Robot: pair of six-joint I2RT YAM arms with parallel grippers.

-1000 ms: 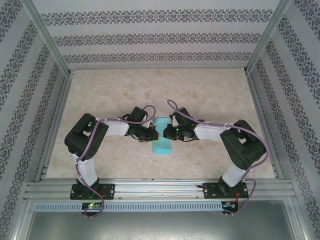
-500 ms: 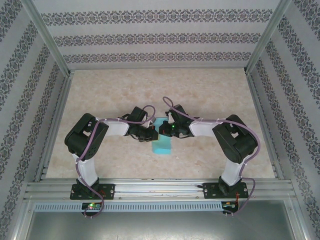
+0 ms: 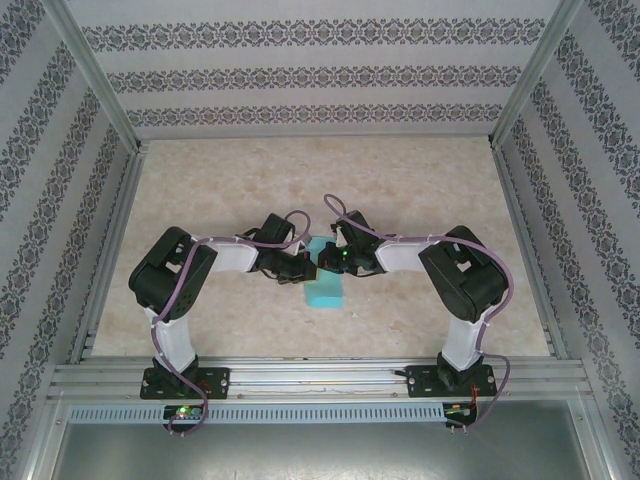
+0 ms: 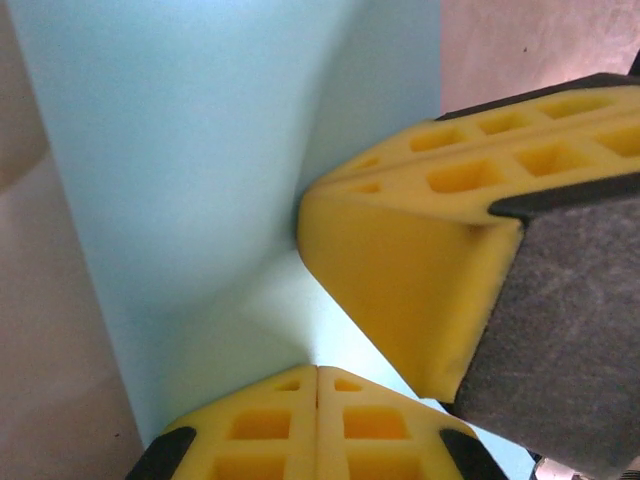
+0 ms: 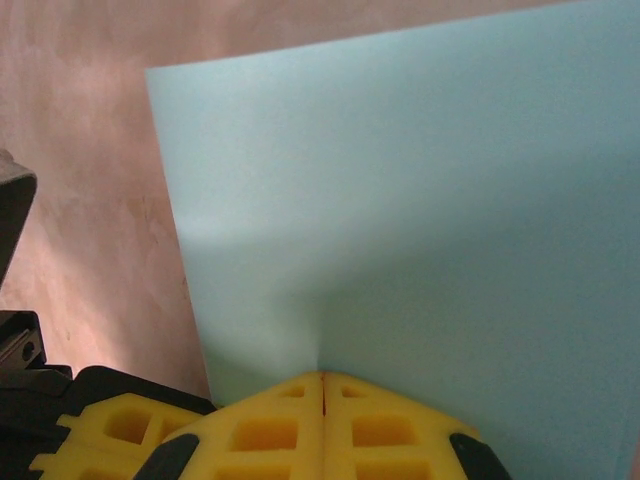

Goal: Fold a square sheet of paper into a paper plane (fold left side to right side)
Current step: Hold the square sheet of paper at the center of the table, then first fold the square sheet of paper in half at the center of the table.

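Note:
The square sheet of paper (image 3: 325, 288) is turquoise and lies flat on the table as a narrow upright rectangle between the two arms. No paper plane is in view. My left gripper (image 3: 311, 265) is shut, its tips resting on the paper's upper left part. My right gripper (image 3: 323, 261) is shut too, its tips down on the paper close beside the left one. In the left wrist view my shut gripper (image 4: 317, 369) touches the paper (image 4: 200, 150), with the right gripper's yellow fingers (image 4: 410, 290) just ahead. In the right wrist view my shut gripper (image 5: 322, 376) meets the paper (image 5: 420, 200).
The beige table (image 3: 420, 200) is boxed in by patterned walls (image 3: 320, 75) at the back and both sides. An aluminium rail (image 3: 320, 375) runs along the near edge at the arm bases. Both elbows (image 3: 170, 270) (image 3: 465, 275) stand out to the sides.
The right arm has swung left, bringing its gripper from over the paper's right part a little further across it, close to the left gripper. The left arm and the paper have stayed put.

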